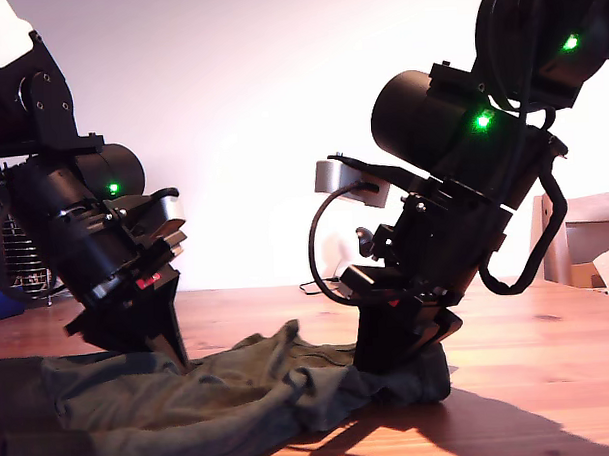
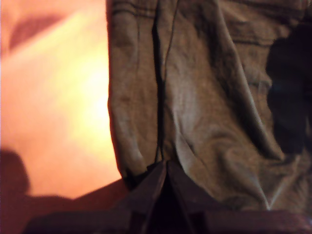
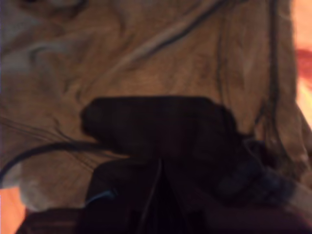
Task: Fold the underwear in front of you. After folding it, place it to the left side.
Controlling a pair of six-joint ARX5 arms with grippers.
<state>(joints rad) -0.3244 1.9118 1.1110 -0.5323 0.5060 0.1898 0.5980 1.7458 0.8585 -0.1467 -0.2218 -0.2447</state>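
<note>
Folding underwear: grasp stage, no fold done

Underwear lies rumpled on the wooden table. My first gripper has fingers pinched together on an edge. My second gripper: finger state unclear, too dark. Folding and placing aside both remain.

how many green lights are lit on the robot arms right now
3. One green light is on the arm at the exterior view's left; two are on the arm at its right, one on the dark cylinder, one higher up. Others may be hidden.
</note>
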